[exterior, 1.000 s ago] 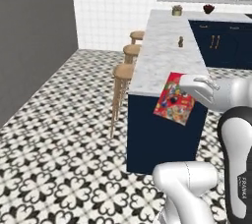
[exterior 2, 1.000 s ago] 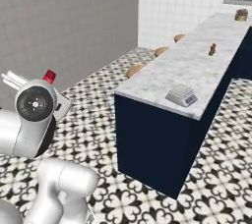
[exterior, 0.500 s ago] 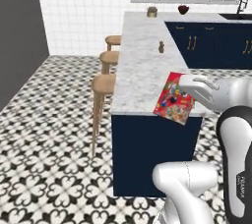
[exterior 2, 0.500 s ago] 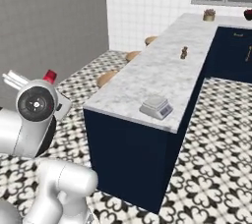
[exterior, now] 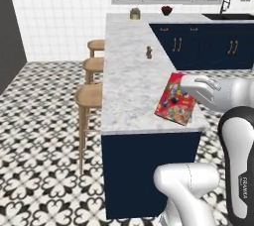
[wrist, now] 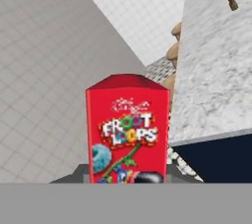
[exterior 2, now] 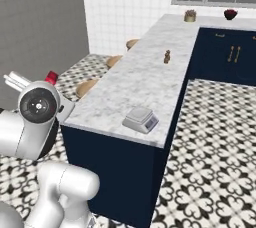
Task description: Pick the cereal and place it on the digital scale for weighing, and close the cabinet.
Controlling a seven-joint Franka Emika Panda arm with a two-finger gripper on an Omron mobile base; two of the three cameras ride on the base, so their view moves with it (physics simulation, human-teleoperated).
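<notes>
The cereal [exterior: 175, 99] is a flat red box with a cartoon print, held tilted in the air in front of the marble island's near corner. My gripper [exterior: 190, 97] is shut on its right edge. In the hand view the cereal [wrist: 128, 128] stands upright, close to the camera, and hides the fingertips. The digital scale [exterior 2: 141, 119], a low light-grey square platform, sits on the island counter [exterior 2: 135, 79] near its front corner, with nothing on it. The cabinet is partly in view.
Three wooden stools [exterior: 90, 96] line the island's left side. A small brown shaker [exterior: 148, 52] stands mid-counter; a plant pot [exterior: 134, 13] and a dark bowl [exterior: 166, 10] sit at the far end. Navy drawers [exterior: 198, 46] with brass handles run along the right. Patterned floor surrounds the island.
The whole picture has shifted as the base drove: the island now lies straight ahead and closer. The cereal stays in the shut gripper, in the same place relative to the arm.
</notes>
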